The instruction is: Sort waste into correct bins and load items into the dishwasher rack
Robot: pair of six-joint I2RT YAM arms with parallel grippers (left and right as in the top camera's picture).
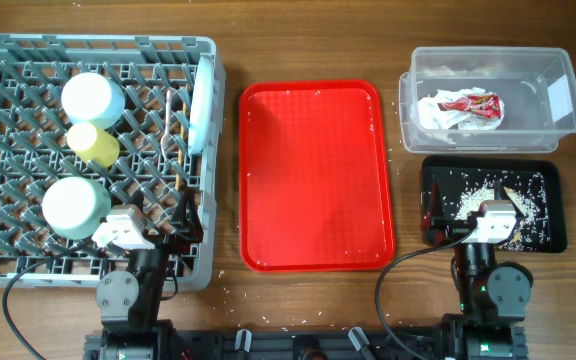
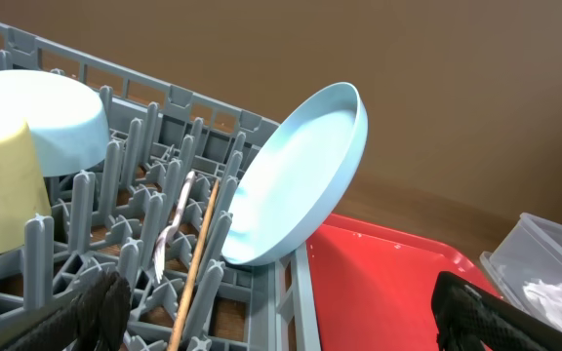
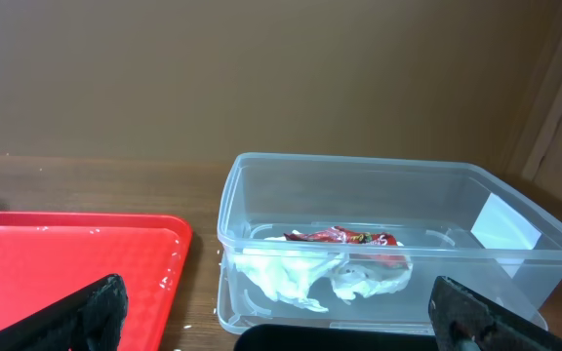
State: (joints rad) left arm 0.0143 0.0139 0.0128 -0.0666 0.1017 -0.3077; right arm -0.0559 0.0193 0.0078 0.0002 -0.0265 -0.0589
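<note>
Overhead, smooth red tray (image 1: 313,170) between peg-latticed grey rack (image 1: 98,42) and clear tub (image 1: 488,52); left gripper (image 2: 281,317), right gripper (image 3: 281,317) wide apart.

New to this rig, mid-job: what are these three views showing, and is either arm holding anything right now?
A two-armed robot works at a table. One picture looks straight down; the other two come from cameras on each wrist. Left: a grey rack holds a blue plate on edge, a yellow cup and an upturned bowl. Middle: a red tray. Right: a clear tub holds a wrapper and napkin; a black tray holds rice scraps. The left end effector and right end effector are both open, holding nothing.
</note>
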